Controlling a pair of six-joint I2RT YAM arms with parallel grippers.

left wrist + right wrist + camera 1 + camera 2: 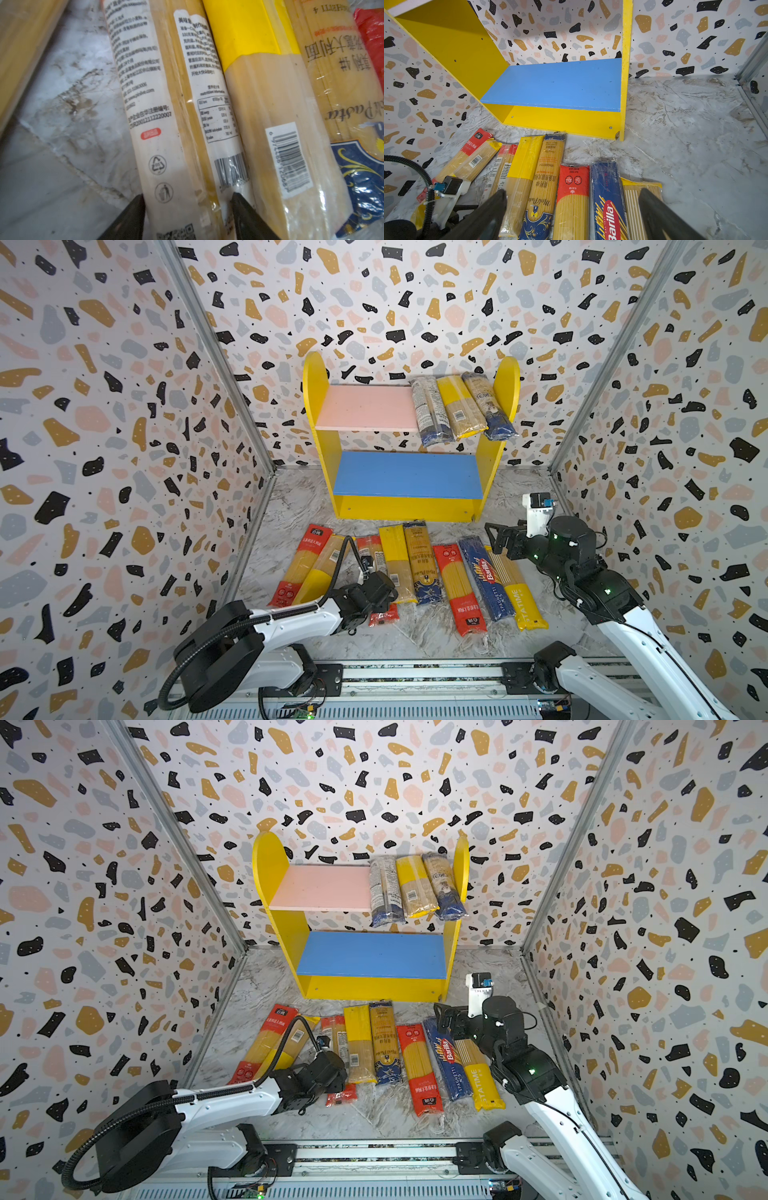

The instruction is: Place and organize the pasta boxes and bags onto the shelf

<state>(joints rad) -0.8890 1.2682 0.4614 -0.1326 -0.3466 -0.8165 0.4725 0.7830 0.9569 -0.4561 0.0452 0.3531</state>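
Both top views: shelf [409,508] centre. Three packs [457,410] on pink board [365,406], upper right, near ends overhanging; nudge could tip them off. Eight more in row on table [415,639].

Left wrist: left gripper [187,207] straddles label pack [164,116], lower centre; clamped or not, cannot tell. Finger [243,209] against yellow pack [270,99]; may pinch both.

Right wrist: right gripper [572,195] spread wide, empty, above Barilla [608,197].

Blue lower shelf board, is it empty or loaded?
Empty. The blue lower board shows bare in both top views; three clear-plastic spaghetti packs lie on the pink upper board.
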